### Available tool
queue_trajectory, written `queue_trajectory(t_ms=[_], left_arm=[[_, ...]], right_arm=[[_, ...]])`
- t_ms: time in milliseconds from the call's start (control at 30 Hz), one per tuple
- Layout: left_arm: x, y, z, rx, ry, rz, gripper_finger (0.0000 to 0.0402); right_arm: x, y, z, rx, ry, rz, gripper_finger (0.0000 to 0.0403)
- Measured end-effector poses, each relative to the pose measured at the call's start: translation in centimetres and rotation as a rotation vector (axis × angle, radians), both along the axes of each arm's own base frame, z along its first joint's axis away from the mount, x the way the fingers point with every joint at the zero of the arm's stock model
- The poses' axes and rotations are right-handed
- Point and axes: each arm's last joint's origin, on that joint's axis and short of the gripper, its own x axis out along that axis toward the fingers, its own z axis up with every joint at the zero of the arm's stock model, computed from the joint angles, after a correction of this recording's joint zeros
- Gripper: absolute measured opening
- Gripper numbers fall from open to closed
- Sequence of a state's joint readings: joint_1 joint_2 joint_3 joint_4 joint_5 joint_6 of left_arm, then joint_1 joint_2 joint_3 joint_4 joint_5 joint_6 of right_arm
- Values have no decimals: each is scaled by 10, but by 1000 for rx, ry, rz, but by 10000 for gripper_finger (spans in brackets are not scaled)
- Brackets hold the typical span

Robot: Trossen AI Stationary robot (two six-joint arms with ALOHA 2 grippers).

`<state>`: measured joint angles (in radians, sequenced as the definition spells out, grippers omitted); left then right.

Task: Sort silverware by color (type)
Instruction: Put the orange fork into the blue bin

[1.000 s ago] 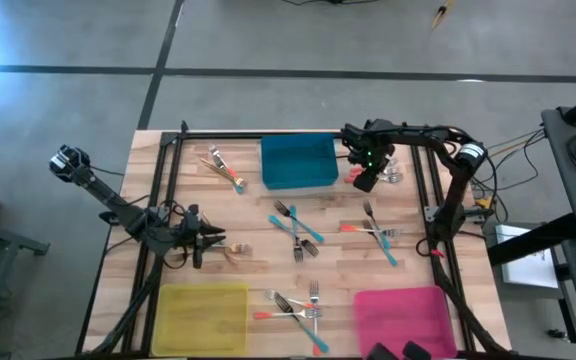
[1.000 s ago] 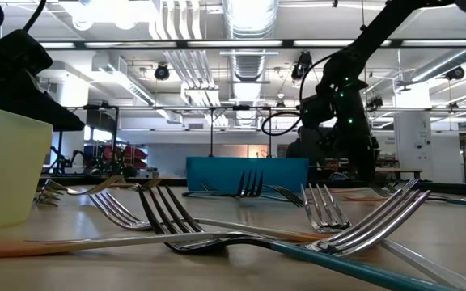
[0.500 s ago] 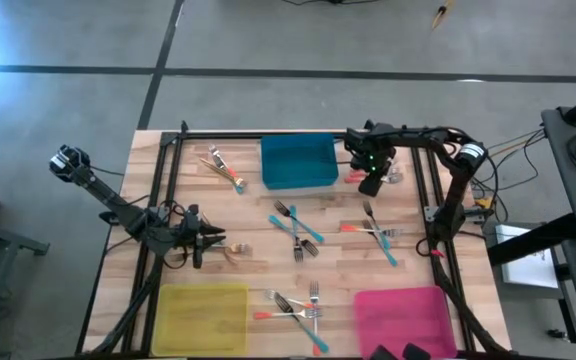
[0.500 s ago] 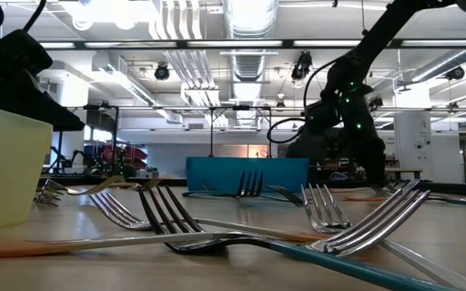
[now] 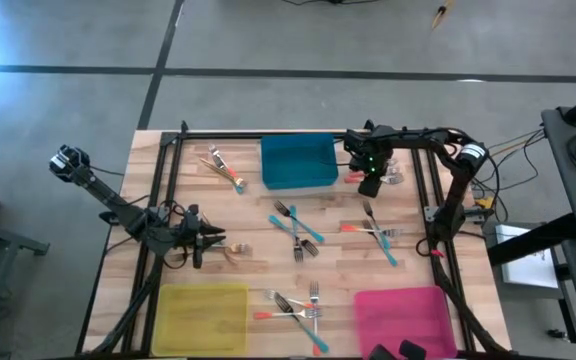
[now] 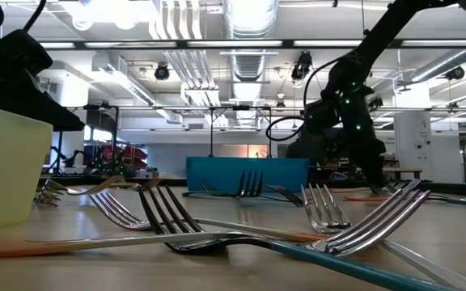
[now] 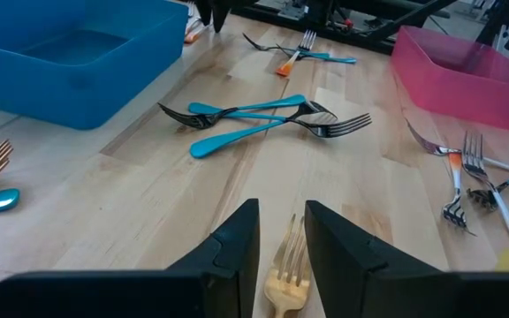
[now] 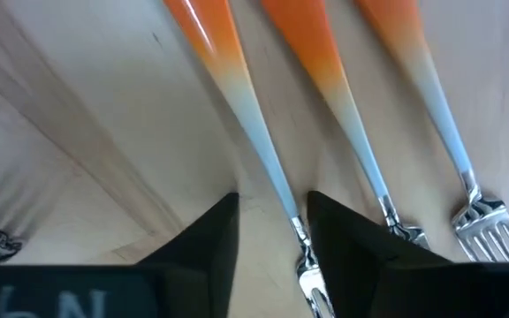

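Three forks with red-orange handles (image 8: 325, 79) and silver heads lie side by side on the wood at the far right, right of the blue bin (image 5: 298, 162). My right gripper (image 8: 272, 199) points down over them, open. Its fingers stand on either side of one fork's thin silver neck (image 8: 283, 199), touching nothing I can see. In the high view this gripper (image 5: 371, 184) sits beside those forks (image 5: 394, 176). At the table's left middle, my left gripper (image 5: 218, 240) is part open above a gold fork (image 7: 285, 265). The gold fork (image 7: 283, 281) lies on the table below the gripper's two empty fingers. The fingers come slanting slightly downward from the table's left. The fork's end (image 5: 242, 250) sticks out past the fingertips toward the right.
Teal-handled forks cross at mid-table (image 5: 296, 228), and more forks lie at the right (image 5: 378, 232), near edge (image 5: 298, 310) and far left (image 5: 225, 167). A yellow bin (image 5: 205, 315) and a pink bin (image 5: 403, 318) stand at the near edge. A black frame (image 5: 420, 190) borders the table.
My right gripper has rolled a little about its own axis above the red-orange forks and come down slightly. The forks lie as before.
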<state>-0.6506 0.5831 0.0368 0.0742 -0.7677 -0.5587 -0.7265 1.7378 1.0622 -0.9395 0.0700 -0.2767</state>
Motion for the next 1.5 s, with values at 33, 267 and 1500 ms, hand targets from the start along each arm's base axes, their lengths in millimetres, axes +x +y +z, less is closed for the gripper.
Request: queue_trajectory(t_ms=[33,267,1500], left_arm=[[0,0,0,0,0,0,77],[0,0,0,0,0,0,77],[0,0,0,0,0,0,77]], right_arm=[[0,0,0,-1,-2,2,106],[1,-1,2,-8,-3,9,46],[2,-3,0,11,6,90,94]])
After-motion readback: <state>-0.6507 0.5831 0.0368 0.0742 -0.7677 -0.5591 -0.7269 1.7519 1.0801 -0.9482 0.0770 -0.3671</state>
